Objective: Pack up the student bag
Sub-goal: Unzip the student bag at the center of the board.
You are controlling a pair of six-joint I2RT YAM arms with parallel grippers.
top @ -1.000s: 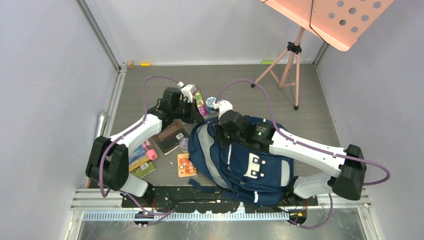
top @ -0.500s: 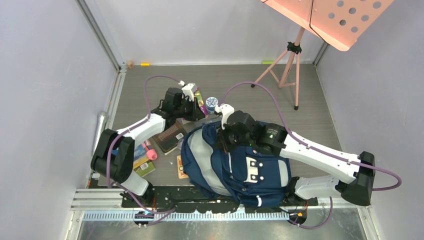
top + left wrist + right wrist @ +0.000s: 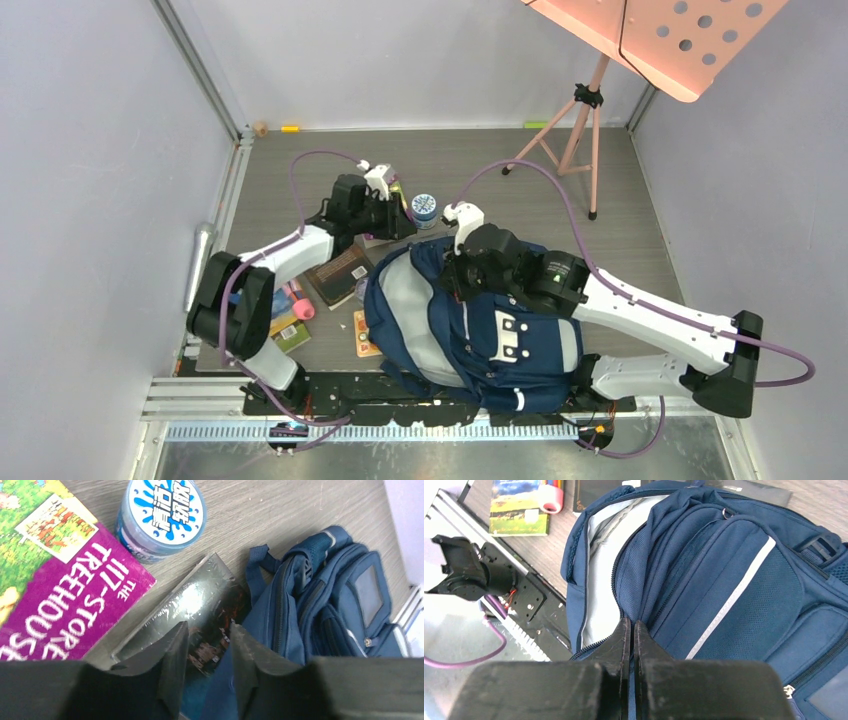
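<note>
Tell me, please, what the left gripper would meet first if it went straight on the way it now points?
Most likely the glossy dark book beside the student bag: it shows straight ahead between the parted jaws of the left gripper, though the depth is unclear.

You have one navy blue fabric backpack point(image 3: 480, 330), one round tub with a blue printed lid point(image 3: 424, 206), one pink metal music stand point(image 3: 590, 100) and one pink tube-shaped item point(image 3: 300, 303). I count five flat books: a purple paperback point(image 3: 60, 595), a shiny wrapped dark book point(image 3: 195, 605), a dark brown book point(image 3: 340, 272), a green landscape book point(image 3: 519, 507) and a small orange book point(image 3: 362, 335).

Loose items on the grey table point(image 3: 450, 145)
A blue-lidded tub point(image 3: 160, 517) is placed just beside a purple book point(image 3: 75, 605); a glossy wrapped book point(image 3: 200, 592) is laid near both.
</note>
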